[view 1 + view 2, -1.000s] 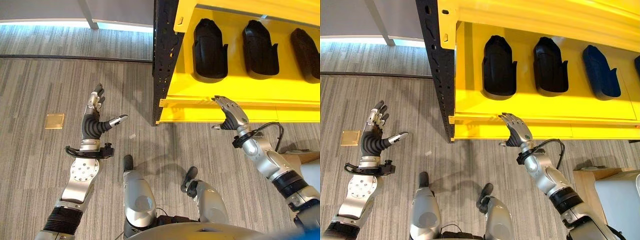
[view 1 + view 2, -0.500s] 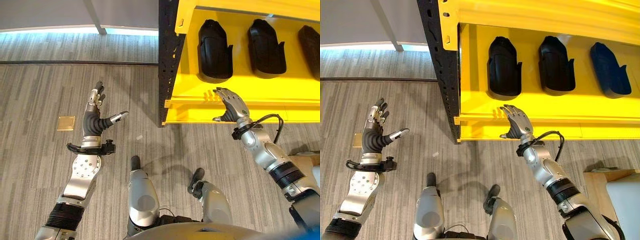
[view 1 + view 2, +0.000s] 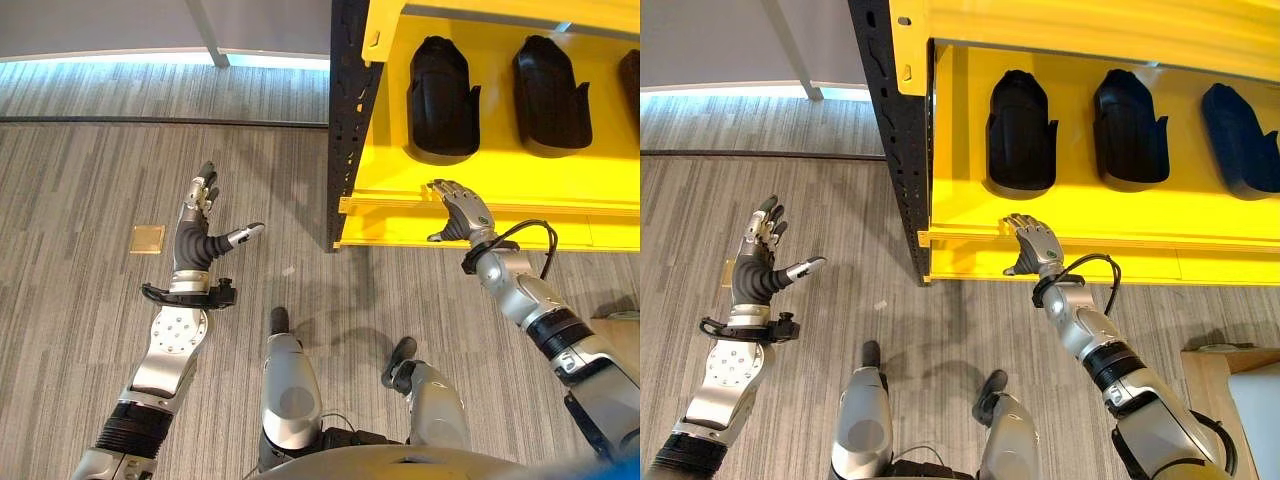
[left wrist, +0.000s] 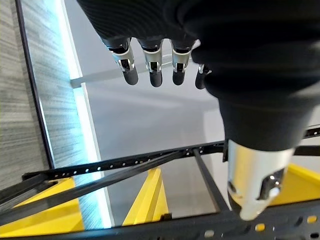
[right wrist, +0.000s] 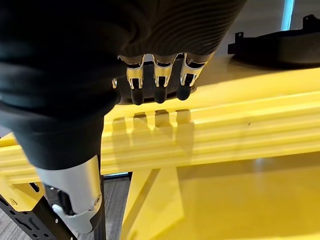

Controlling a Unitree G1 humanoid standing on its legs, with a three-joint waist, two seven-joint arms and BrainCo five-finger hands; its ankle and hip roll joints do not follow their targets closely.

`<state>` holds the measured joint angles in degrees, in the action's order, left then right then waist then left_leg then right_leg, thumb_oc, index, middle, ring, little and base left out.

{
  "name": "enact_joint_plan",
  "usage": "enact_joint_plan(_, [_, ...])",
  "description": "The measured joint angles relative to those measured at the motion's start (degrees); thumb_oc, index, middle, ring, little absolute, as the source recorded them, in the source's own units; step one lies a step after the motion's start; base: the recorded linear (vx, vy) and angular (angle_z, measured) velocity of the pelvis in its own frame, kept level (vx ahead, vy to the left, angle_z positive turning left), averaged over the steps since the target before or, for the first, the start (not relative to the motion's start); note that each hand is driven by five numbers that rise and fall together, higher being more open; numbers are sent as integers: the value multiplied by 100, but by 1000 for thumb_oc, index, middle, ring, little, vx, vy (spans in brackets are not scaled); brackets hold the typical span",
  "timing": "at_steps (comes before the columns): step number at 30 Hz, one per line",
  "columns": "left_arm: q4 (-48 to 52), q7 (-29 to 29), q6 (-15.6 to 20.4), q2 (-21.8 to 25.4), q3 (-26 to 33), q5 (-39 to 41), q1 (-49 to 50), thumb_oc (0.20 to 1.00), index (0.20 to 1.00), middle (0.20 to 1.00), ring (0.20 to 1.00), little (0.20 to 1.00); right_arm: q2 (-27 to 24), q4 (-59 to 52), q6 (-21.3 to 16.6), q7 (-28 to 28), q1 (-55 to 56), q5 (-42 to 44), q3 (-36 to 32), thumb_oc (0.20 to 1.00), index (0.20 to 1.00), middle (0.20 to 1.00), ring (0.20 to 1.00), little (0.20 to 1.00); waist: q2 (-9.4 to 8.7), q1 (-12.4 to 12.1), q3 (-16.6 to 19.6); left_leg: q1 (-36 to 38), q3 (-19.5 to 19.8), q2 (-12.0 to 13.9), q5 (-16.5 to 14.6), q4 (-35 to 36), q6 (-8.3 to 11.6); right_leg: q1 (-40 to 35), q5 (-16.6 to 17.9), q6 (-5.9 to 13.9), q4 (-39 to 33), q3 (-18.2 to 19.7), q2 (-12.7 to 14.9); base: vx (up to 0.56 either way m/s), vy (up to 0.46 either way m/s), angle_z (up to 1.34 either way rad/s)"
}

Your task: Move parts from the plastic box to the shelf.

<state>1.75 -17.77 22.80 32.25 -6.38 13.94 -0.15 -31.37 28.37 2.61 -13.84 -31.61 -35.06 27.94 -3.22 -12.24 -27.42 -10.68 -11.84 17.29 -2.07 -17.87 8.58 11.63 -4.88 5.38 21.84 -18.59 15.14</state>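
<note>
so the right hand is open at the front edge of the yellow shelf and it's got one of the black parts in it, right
Not quite. The right hand is open at the front edge of the yellow shelf, but it holds nothing. The right wrist view shows its fingers straight over bare yellow metal, and the black parts lie further back on the shelf.

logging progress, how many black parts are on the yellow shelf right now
2 in the right eye view, in a row on the yellow shelf: left black part, middle black part; the right part, cut by the edge, is dark blue. More may sit beyond it.
</note>
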Motion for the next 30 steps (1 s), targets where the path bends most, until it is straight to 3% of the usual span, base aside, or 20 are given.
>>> enact_joint_plan(21, [-149,7,-133,9,-107,0,-156,1000,1000,1000,1000,1000,31,929,149,-325,-607,-4,66,1000,1000,1000,1000,1000,101,-131,-56,-239,91,-42,-305,-534,-16,163,-212,10,437,19,183,49,8,1])
enact_joint_plan(30, [-149,55,-134,11,-265,9,-211,1000,1000,1000,1000,1000,39,1200,133,-484,-933,-18,67,1000,1000,1000,1000,1000,247,-127,-140,-412,156,-48,-313,-644,-7,414,-396,-27,785,29,275,50,11,2])
